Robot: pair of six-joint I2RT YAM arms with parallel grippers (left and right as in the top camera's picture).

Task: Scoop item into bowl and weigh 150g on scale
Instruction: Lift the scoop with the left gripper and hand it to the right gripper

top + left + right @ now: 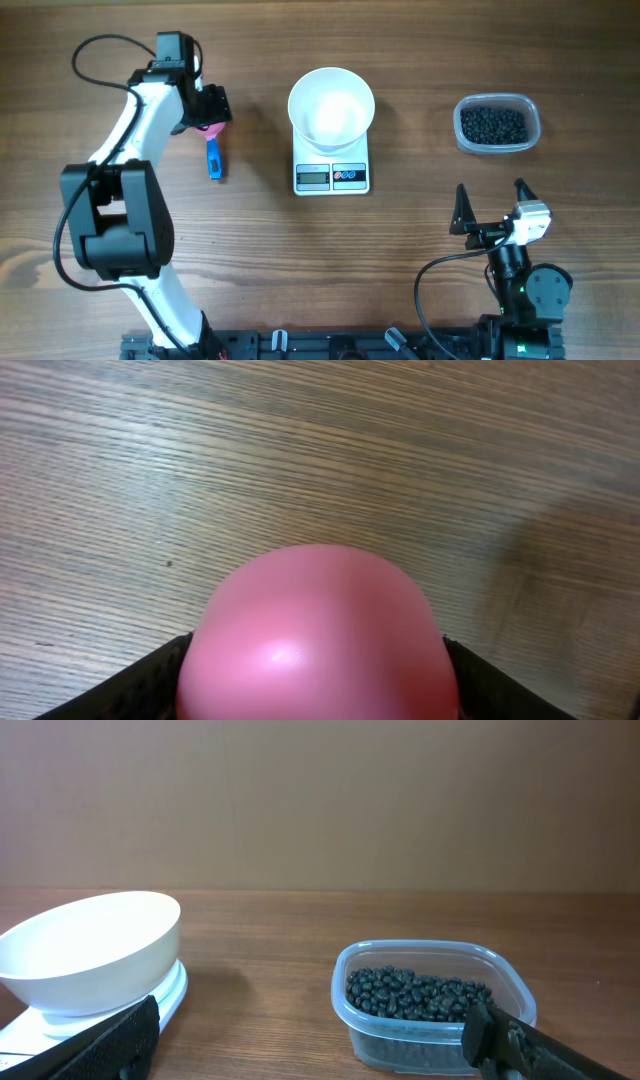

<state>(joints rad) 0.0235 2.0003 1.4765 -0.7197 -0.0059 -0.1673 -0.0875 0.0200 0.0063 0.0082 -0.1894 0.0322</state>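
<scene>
Your L fingers (pixel 130 685) pinch the pink scoop (pixel 320 635) by its round end; R fingers (pixel 95 1045) spread wide, facing tub (pixel 400 1042) w/ beads (pixel 415 995).

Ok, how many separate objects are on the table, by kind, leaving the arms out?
Round plain white bowl: 1
Flat white rectangular digital scale: 1
Clear plastic tub of tiny black beads: 1
Small pink scoop with blue handle: 1
Total: 4
</scene>
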